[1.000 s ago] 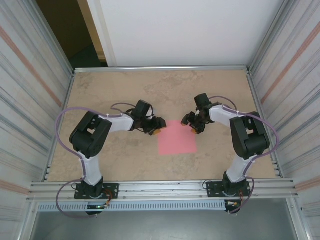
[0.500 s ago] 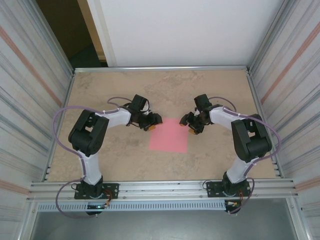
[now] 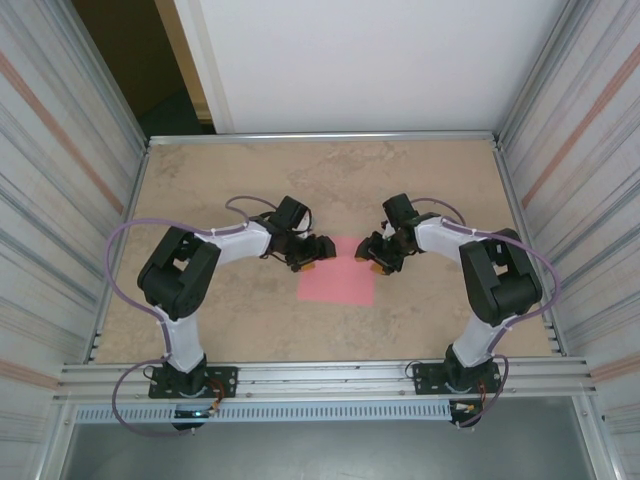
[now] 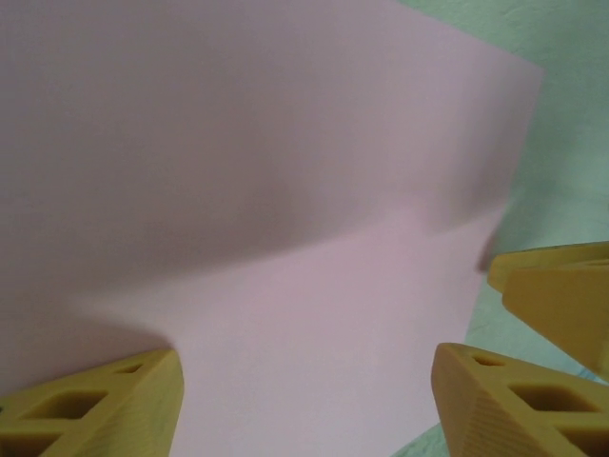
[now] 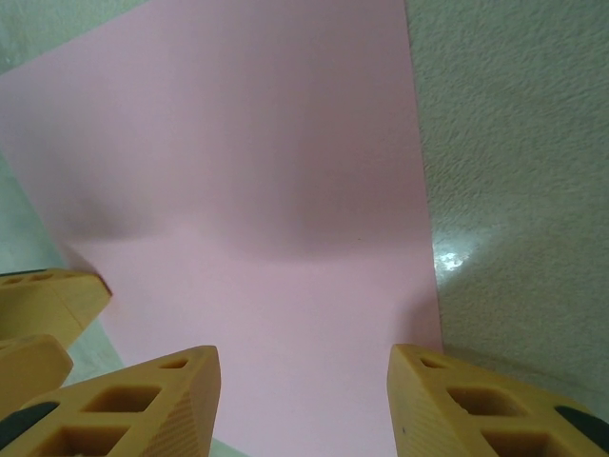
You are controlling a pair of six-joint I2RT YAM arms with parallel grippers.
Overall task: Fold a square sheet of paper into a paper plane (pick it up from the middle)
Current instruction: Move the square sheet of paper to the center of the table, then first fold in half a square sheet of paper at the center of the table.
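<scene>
The square sheet of paper [image 3: 335, 280] is pink and lies flat on the table between the two arms. My left gripper [image 3: 316, 254] hangs over its far left corner, and my right gripper [image 3: 371, 258] over its far right corner. In the left wrist view the sheet [image 4: 285, 190] lies under the open left gripper [image 4: 304, 400], with the right arm's yellow fingers [image 4: 557, 290] at the edge. In the right wrist view the right gripper [image 5: 304, 400] stands open above the sheet [image 5: 257, 181], nothing pinched. There is no paper plane yet.
The beige stone-patterned table [image 3: 200, 180] is boxed in by corrugated metal walls [image 3: 60, 200] on both sides and a white panel [image 3: 360, 60] at the back. An aluminium rail [image 3: 320, 375] runs along the near edge by the arm bases.
The sheet has slid left and a little away from me. Both grippers have come closer together over its far edge. The left jaws have widened, the right jaws have narrowed slightly.
</scene>
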